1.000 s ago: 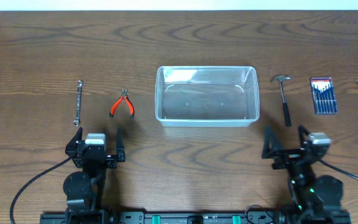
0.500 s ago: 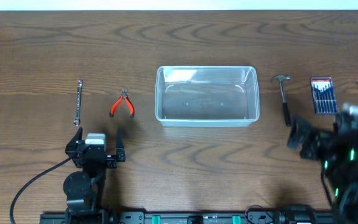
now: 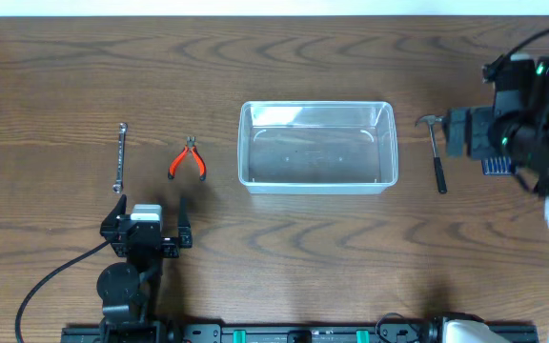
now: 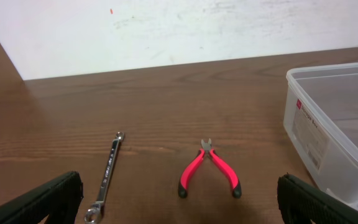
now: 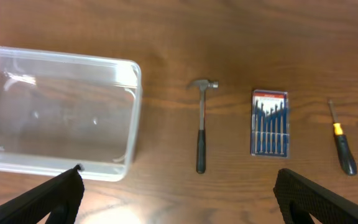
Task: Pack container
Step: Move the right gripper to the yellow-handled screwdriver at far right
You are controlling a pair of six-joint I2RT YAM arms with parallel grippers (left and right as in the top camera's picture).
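The clear plastic container (image 3: pixel 246 143) stands empty at the table's middle; it also shows in the left wrist view (image 4: pixel 328 124) and the right wrist view (image 5: pixel 61 59). My left gripper (image 3: pixel 151 208) is open and empty near the front edge, in front of red-handled pliers (image 3: pixel 188 160) and a steel wrench (image 3: pixel 120 157). My right gripper (image 3: pixel 489 133) is open and empty, raised high over the right side. Below it lie a hammer (image 5: pixel 201 134), a blue screwdriver set (image 5: pixel 270 122) and a yellow-and-black screwdriver (image 5: pixel 342 140).
In the overhead view the hammer (image 3: pixel 437 152) lies just right of the container; the right arm covers most of the screwdriver set and the screwdriver. A white wall runs along the table's far edge (image 4: pixel 166 31). Cables trail at the front left (image 3: pixel 46 286).
My right arm has lifted from its rest near the front edge and swung back and up over the tools on the right. The left arm and all objects have not moved.
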